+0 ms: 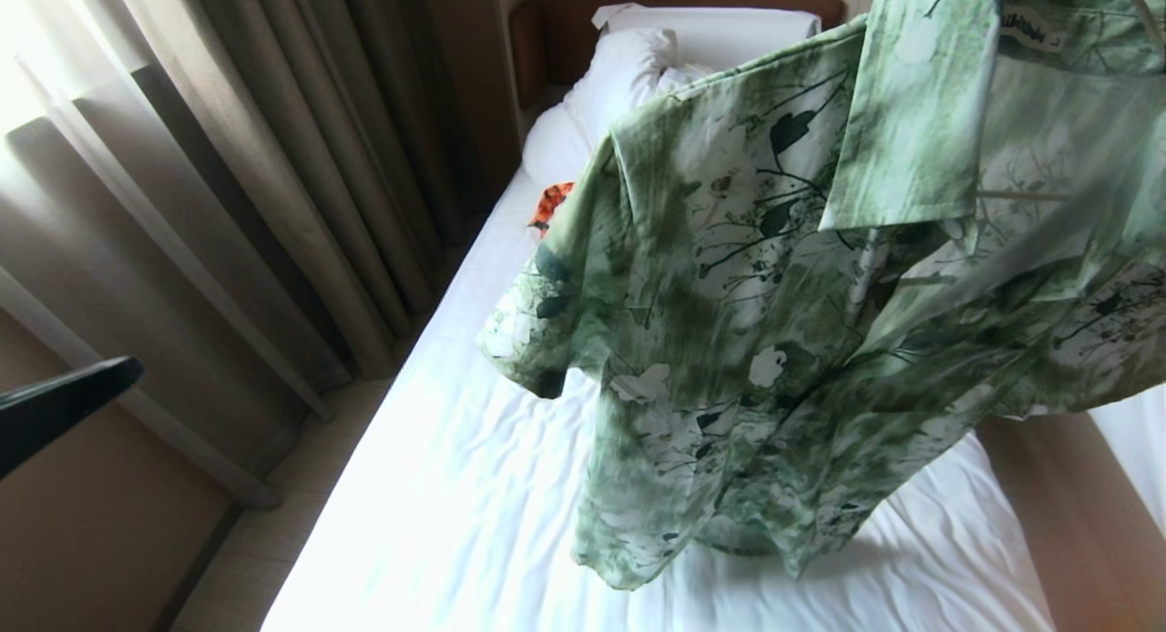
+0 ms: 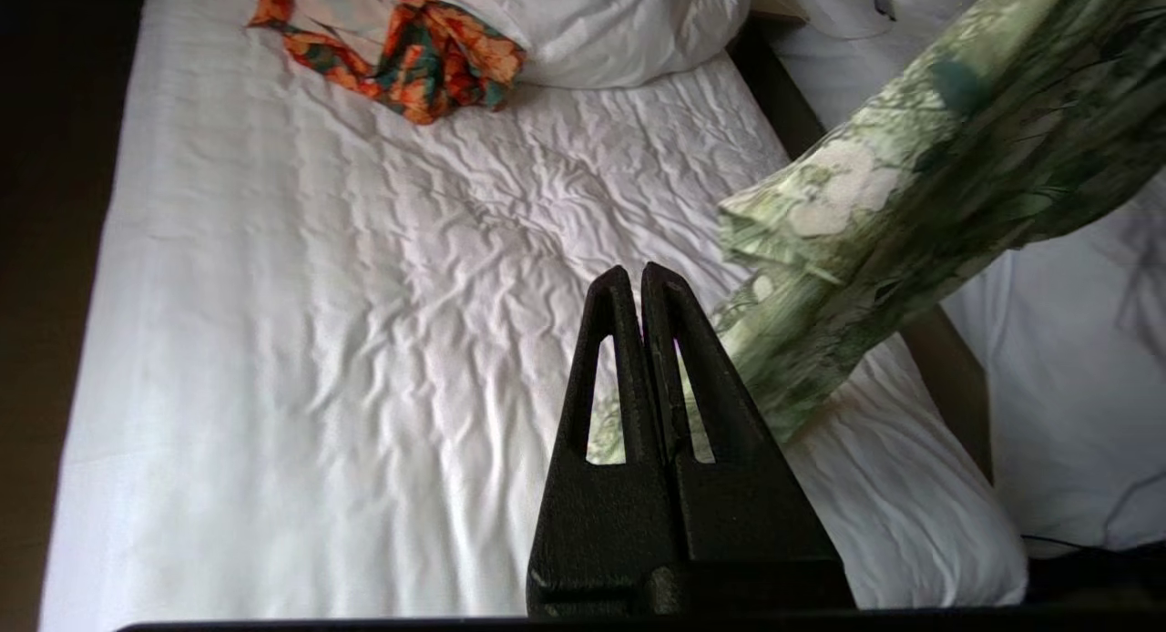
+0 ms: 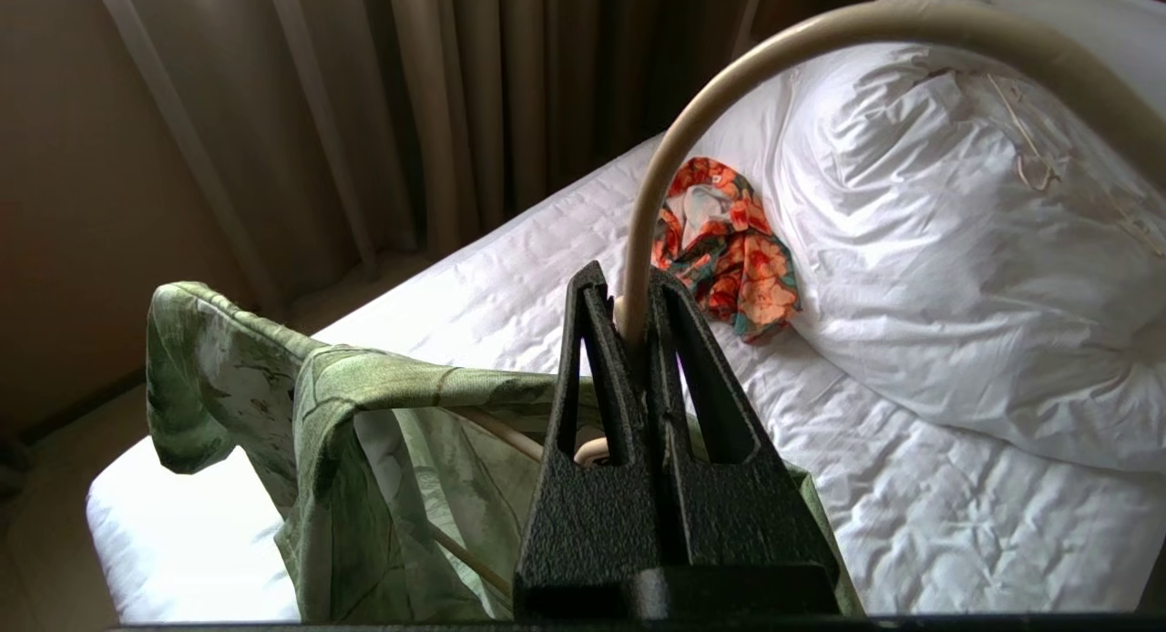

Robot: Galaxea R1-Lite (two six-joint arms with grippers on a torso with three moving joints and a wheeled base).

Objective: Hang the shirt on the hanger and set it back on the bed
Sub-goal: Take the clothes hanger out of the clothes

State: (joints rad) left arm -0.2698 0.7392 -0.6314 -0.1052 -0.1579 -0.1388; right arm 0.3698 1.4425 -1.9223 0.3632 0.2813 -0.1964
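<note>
- The right gripper point(image 3: 635, 327) has its jaws pinched tight on the neck of the hanger point(image 3: 729, 76), just below the curved hook.
- The shirt point(image 1: 783, 341) hangs on that hanger in the air above the bed point(image 1: 455, 486), collar up, its lower hem close over the wrinkled sheet.
- The left gripper point(image 2: 635, 290) hovers in the air off to the left, well away from the shirt's sleeve, jaws pressed together and holding nothing.
- An orange patterned garment point(image 2: 401, 54) lies crumpled against the pillows point(image 3: 956, 268) near the headboard point(image 1: 565, 31).
- Curtains point(image 1: 273, 177) hang along the far side of the bed.
</note>
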